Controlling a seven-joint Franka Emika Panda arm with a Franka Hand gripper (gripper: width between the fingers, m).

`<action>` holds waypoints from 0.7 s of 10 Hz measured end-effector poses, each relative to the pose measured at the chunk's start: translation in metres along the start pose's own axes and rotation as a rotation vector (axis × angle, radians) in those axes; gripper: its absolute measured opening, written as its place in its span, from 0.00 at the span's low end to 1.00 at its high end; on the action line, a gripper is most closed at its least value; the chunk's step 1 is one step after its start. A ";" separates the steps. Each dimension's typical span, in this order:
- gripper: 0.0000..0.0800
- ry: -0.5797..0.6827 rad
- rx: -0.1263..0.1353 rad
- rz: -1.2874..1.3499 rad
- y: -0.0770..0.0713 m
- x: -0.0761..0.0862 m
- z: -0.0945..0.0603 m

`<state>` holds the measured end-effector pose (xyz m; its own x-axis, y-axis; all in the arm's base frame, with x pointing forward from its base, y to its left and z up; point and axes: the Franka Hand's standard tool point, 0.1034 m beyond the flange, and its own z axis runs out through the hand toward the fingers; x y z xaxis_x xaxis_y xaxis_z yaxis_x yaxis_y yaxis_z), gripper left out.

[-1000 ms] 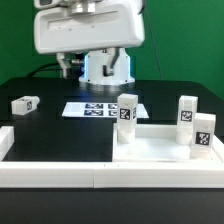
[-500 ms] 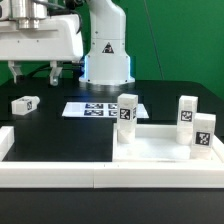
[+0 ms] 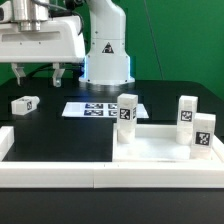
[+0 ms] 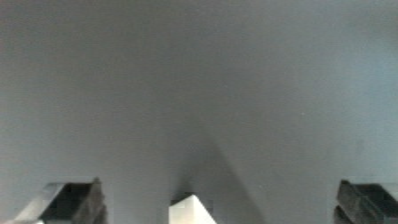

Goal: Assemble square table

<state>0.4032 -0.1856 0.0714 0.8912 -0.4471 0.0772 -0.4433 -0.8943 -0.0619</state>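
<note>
The square table top [image 3: 160,148], a white tray with a raised rim, lies at the exterior view's right. Three white tagged legs stand upright on it: one at its far left corner [image 3: 127,110], one at the far right [image 3: 187,112], one nearer on the right [image 3: 203,135]. Another leg [image 3: 25,104] lies on its side on the black table at the left. My gripper [image 3: 40,76] hangs open and empty above and behind that lying leg, well clear of it. In the wrist view only the dark fingers [image 4: 71,203] and a small white shape between them show against a grey blur.
The marker board [image 3: 95,108] lies flat between the lying leg and the top. A long white rail [image 3: 60,176] runs along the front edge, and a short one [image 3: 5,140] at the left. The robot base [image 3: 107,60] stands behind.
The hand has swung from the middle top of the exterior view to its left, and has sunk slightly in the last half second. The jaws stayed open. No part has moved.
</note>
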 end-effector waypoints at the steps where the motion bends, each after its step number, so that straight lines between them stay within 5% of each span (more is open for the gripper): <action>1: 0.81 -0.061 0.003 0.007 0.017 -0.014 0.008; 3: 0.81 -0.234 0.026 -0.003 0.041 -0.034 0.013; 7: 0.81 -0.433 0.066 0.020 0.028 -0.040 0.011</action>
<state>0.3565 -0.1930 0.0554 0.8470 -0.4017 -0.3482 -0.4662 -0.8760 -0.1235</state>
